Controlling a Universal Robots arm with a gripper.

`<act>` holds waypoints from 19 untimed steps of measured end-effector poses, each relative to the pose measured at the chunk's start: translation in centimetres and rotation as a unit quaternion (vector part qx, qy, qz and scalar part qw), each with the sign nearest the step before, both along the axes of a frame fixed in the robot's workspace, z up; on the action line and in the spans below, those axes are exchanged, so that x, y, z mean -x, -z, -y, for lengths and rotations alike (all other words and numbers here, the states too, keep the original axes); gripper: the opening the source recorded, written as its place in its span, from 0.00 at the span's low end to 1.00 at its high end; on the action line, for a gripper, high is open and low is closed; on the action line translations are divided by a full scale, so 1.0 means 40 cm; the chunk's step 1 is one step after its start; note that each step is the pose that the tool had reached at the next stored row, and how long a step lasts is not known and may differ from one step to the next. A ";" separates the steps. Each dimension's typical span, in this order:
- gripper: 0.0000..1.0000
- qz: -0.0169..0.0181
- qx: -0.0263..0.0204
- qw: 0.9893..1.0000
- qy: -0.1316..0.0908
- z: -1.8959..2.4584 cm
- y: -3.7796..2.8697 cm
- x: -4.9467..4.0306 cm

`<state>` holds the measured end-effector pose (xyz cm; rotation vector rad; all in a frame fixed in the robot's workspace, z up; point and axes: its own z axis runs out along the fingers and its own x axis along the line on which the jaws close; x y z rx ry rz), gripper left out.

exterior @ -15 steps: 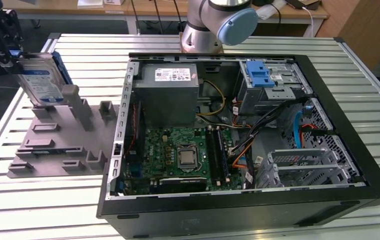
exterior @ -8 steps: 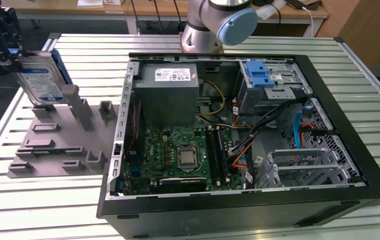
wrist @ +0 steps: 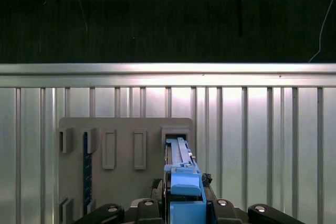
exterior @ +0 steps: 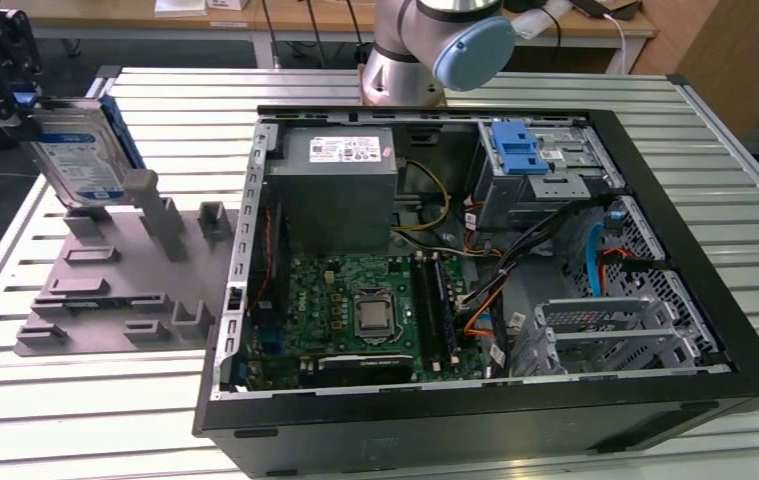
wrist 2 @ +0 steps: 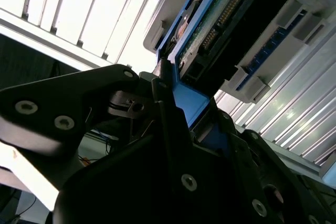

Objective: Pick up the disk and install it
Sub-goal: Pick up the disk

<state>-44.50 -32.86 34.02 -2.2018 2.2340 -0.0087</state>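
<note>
Silver and blue-framed, the disk [exterior: 79,150] stands on edge at the grey rack [exterior: 112,290], well apart from the computer case [exterior: 486,425]. The tool [exterior: 19,98] is clamped on its upper end. Keeping it vertical probably stops the frame catching the slot.

Slatted metal table [exterior: 86,420], wooden desk [exterior: 312,15] behind

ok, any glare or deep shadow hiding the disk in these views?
Exterior view: even light, the disk plainly lit in the gripper. Second wrist view: table slats wash out white, gripper body in deep shadow, disk's blue frame visible. First wrist view: glare band along the table edge, dark beyond it, blue frame clear.
</note>
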 end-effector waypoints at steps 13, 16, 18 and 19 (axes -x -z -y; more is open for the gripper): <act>0.36 0.000 0.000 1.000 0.000 0.000 -0.014 0.000; 0.36 0.000 0.000 1.000 0.000 0.000 -0.017 0.000; 0.36 0.000 0.000 1.000 0.000 0.000 -0.019 0.000; 0.36 0.000 0.000 1.000 0.000 0.000 -0.021 0.000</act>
